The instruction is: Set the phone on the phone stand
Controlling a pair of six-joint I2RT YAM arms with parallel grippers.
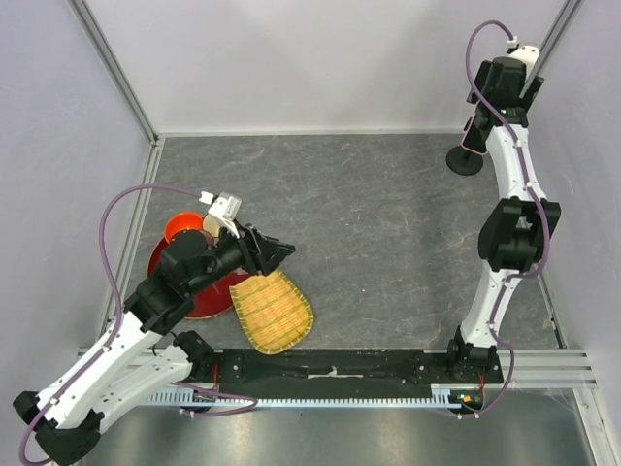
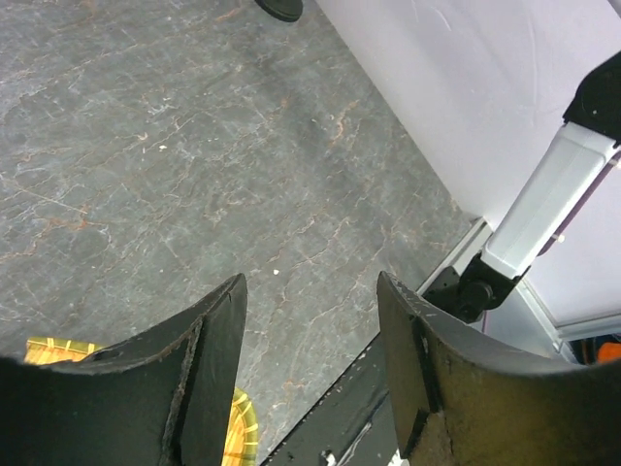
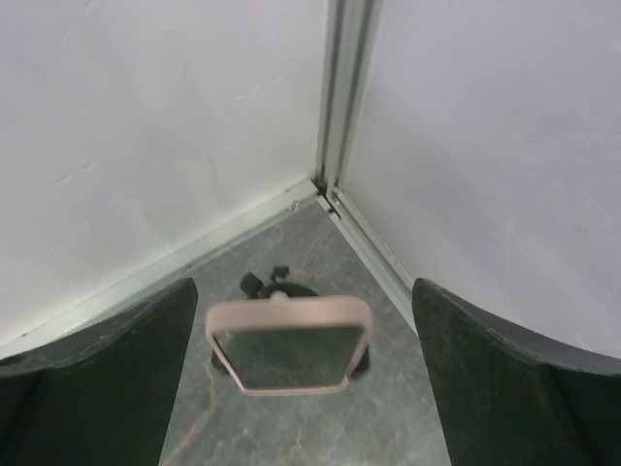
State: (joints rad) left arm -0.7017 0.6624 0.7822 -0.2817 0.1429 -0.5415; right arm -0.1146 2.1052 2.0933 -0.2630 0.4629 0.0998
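Nearest the lens in the right wrist view are the right jaws, whose two dark fingers [image 3: 102, 383] fill the lower corners of the frame. They are spread wide and hold nothing. Between them, touching neither, the phone [image 3: 288, 355] stands on its short edge at lower centre, with its pink case rim facing the camera and its dark screen mirroring the pale wall. It is propped on the phone stand [image 3: 264, 283], of which only a bit of clamp shows above the phone's top edge, plus some dark base beside it. This is close to the corner where the two walls meet.

The phone looks set down and let go, so the task reads as all but done. The wide spread seems meant to let the arm draw back without knocking the phone.

The left jaws, seen at the bottom of the left wrist view, are partly open over bare counter [image 2: 194, 146] with nothing between them. In the top view that arm is parked at the left of the frame over a red bowl [image 1: 180, 230] and a woven tray [image 1: 273, 311], probably just out of the way.

In the top view the right arm covers only part of the phone, whose lower end peeks out above the stand's round base [image 1: 466, 162] at upper right. The post is hidden behind the phone. I cannot tell whether the clamp really grips the phone.
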